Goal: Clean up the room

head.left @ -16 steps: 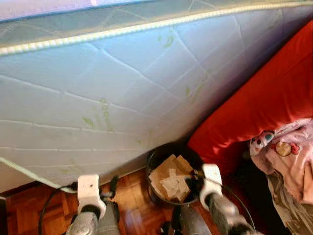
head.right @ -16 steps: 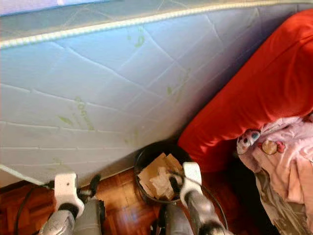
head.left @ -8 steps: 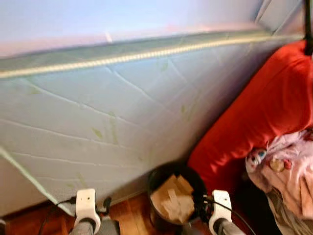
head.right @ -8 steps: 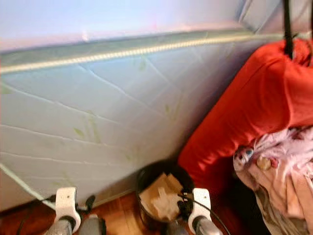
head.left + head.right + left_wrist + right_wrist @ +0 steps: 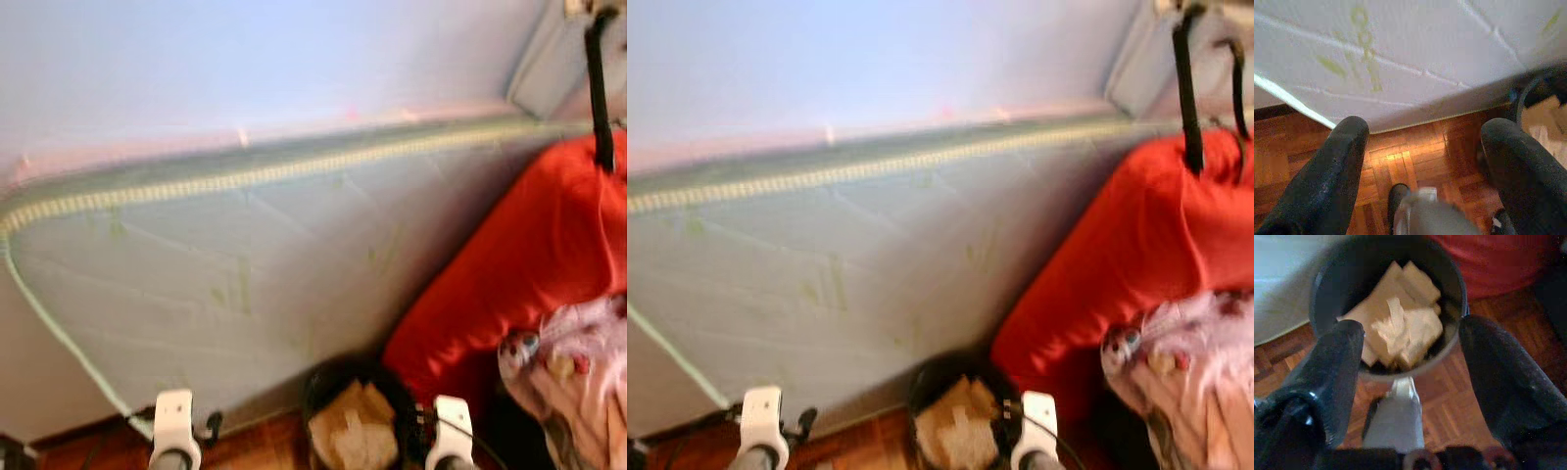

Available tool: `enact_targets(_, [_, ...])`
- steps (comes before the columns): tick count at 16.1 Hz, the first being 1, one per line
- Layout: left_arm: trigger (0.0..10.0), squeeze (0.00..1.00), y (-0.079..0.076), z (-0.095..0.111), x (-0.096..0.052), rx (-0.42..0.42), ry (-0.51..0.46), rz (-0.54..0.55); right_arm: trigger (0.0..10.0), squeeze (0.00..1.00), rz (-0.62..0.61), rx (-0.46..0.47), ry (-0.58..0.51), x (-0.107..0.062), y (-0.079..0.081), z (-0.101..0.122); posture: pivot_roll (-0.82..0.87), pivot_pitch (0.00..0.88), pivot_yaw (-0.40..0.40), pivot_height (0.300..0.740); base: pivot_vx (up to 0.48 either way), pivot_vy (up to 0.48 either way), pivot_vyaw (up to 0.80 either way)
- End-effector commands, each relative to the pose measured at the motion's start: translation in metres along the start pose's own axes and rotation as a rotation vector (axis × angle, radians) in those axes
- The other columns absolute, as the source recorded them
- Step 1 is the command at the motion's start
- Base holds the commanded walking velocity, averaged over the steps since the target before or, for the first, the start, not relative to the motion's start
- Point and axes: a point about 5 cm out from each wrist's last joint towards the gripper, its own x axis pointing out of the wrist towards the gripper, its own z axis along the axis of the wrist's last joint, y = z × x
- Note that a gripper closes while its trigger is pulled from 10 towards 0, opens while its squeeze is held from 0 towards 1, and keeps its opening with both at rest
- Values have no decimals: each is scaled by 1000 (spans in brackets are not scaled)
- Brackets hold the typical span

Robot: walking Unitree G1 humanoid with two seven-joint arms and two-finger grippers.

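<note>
A black bin (image 5: 315, 387) stands on the parquet at the foot of the mattress, holding cardboard (image 5: 1410, 281) and crumpled white paper (image 5: 1400, 330). My right gripper (image 5: 1410, 362) hangs just above and in front of the bin's rim (image 5: 1460, 289). It is open and holds nothing. My left gripper (image 5: 1422, 161) is open too, over bare parquet floor (image 5: 1400, 152) to the left of the bin. The white wrist blocks of the left arm (image 5: 173, 419) and right arm (image 5: 451, 423) show at the bottom edge of the blurred head view.
A pale quilted mattress (image 5: 245, 264) leans on the wall right behind the bin. A big red cushion (image 5: 519, 264) lies against the bin's right side, with pink printed clothes (image 5: 578, 377) in front of it. A black strap (image 5: 598, 88) hangs at the top right.
The head camera has tilted upward, so the wall above the mattress has come into view and both arms have sunk to the bottom edge. The bin and mattress stay put.
</note>
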Motion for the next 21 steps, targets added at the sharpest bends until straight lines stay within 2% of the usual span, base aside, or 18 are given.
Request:
enact_targets(1, [10000,0,-1,-4,-1,0,12,1,10000,0,-14,4,2,0,-4,2,175,0,-123,740,0,0,0])
enact_targets(3, [10000,0,-3,-9,-3,0,22,-3,10000,0,-12,3,8,-1,-7,2,176,0,-125,740,0,0,0])
enact_targets(8, [10000,0,-5,-13,-3,-3,48,-4,10000,0,-20,-13,47,-10,-33,-10,173,0,-129,740,0,0,0])
enact_targets(10, [10000,0,-6,-13,-3,-3,48,-8,10000,0,-13,-33,67,-11,-34,-14,173,0,-129,740,0,0,0])
enact_targets(17, [10000,0,-6,-13,-2,-5,55,-10,10000,0,67,-113,68,-8,-10,-19,175,0,-130,740,0,0,0])
enact_targets(21, [10000,0,-6,-15,-2,15,65,-9,10000,0,82,-133,75,-8,-10,-20,175,0,-128,740,0,0,0])
